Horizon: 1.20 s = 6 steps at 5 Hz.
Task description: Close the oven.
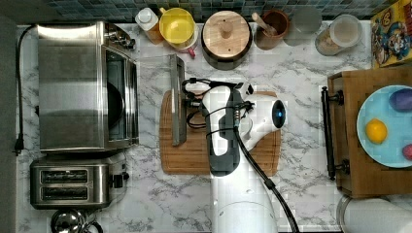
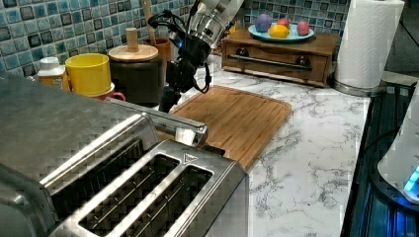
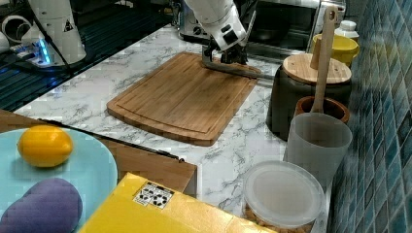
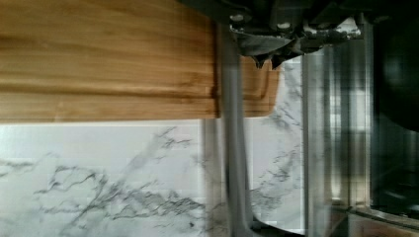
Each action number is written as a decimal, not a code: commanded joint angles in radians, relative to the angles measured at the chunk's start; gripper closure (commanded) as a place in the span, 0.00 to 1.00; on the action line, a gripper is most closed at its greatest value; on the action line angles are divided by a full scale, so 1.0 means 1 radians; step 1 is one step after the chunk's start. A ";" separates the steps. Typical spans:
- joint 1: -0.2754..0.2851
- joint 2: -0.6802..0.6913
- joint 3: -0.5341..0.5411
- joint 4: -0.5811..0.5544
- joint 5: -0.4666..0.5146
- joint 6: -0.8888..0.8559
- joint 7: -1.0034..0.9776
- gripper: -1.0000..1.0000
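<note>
The oven [image 1: 73,87] stands at the top view's left edge of the counter, its glass door [image 1: 155,77] dropped flat toward the board [image 1: 194,155], bar handle [image 1: 177,99] out at the free end. The gripper [image 1: 187,103] sits right at that handle; whether its fingers clasp the bar or merely rest beside it I cannot tell.

Risks, as I judge them:
- the fingers could slip off the smooth bar on the upswing, letting the door fall back
- a straight push (rather than an arc about the hinge) could shove the oven backward

The top view shows the door's full reach over the board; the left view shows the handle raised clear of the board, with the toaster [image 2: 163,197] nearest
</note>
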 commanded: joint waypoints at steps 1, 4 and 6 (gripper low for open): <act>0.050 0.024 0.063 0.100 -0.027 -0.004 0.072 1.00; 0.107 -0.095 0.090 0.071 -0.013 -0.003 0.152 1.00; 0.189 -0.217 0.152 0.071 -0.097 0.071 0.253 1.00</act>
